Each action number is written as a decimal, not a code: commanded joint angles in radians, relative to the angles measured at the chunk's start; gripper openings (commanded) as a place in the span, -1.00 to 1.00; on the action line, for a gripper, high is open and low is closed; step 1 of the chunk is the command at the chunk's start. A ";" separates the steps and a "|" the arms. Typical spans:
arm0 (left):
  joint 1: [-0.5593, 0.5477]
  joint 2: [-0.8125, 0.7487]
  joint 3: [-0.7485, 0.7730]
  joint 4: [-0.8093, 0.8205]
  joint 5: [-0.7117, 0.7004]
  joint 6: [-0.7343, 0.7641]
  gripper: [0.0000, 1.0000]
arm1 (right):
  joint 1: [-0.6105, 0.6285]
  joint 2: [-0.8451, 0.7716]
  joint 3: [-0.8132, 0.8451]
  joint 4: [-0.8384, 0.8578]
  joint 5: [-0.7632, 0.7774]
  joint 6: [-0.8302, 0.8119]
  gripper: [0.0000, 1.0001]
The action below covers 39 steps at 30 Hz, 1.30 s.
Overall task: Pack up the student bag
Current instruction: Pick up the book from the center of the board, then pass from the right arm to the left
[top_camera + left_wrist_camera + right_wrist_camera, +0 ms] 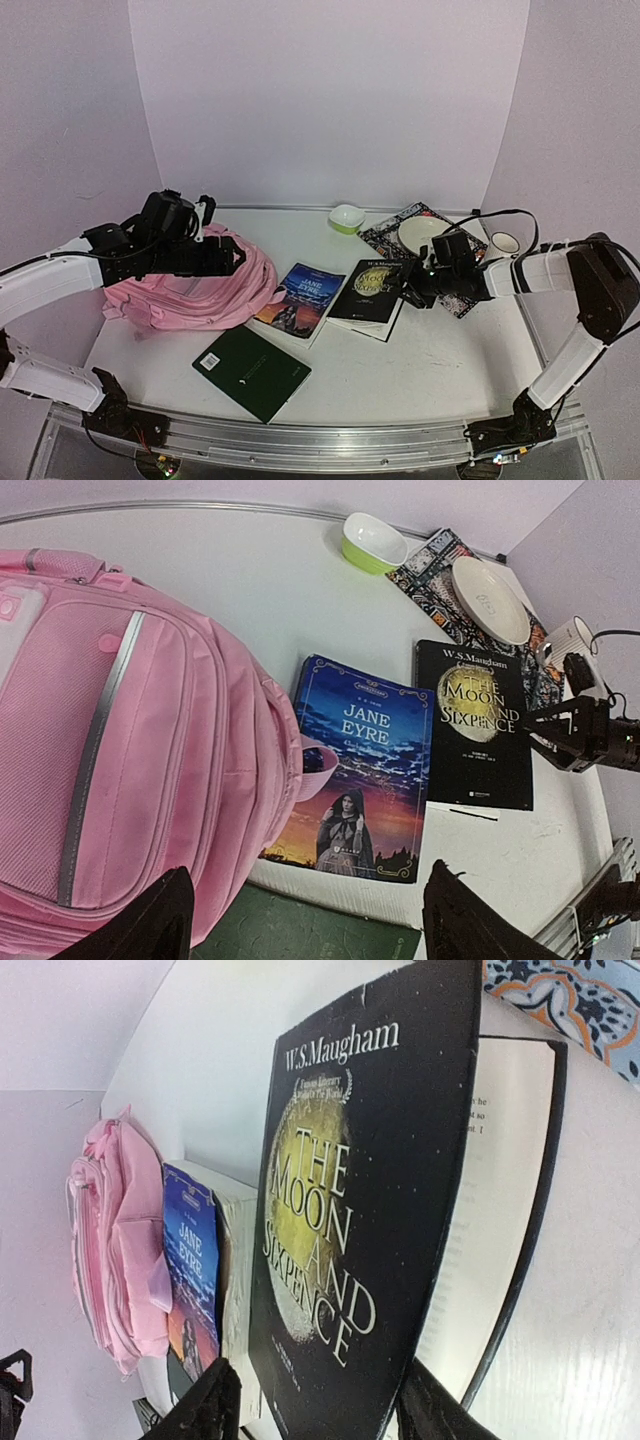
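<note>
Three books unpacked: blue "Jane Eyre" paperback (303,298), black "Moon and Sixpence" paperback (372,285), dark green book (252,372) nearest. Large soft pink fabric student bag (190,290) at left. Left gripper (232,256) above bag, spread, empty. Right gripper (415,288) astride black book's edge; grip indeterminable. Packing judged barely begun.

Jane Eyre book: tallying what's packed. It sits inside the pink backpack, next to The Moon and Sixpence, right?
No. Jane Eyre lies outside the pink backpack, beside it, next to The Moon and Sixpence; the left wrist view shows this.
</note>
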 commanded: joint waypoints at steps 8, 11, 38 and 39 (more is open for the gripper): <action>0.003 -0.002 -0.038 0.104 0.076 -0.037 0.59 | 0.008 0.038 -0.062 0.201 -0.009 0.113 -0.23; 0.004 0.003 -0.045 0.119 0.092 -0.044 0.59 | 0.008 0.050 -0.078 0.238 -0.019 0.131 -0.49; 0.002 0.076 -0.098 0.445 0.353 -0.194 0.60 | 0.024 -0.300 -0.073 0.397 -0.314 0.173 -1.00; 0.002 0.085 -0.100 0.464 0.366 -0.202 0.60 | 0.030 -0.299 -0.065 0.412 -0.323 0.177 -1.00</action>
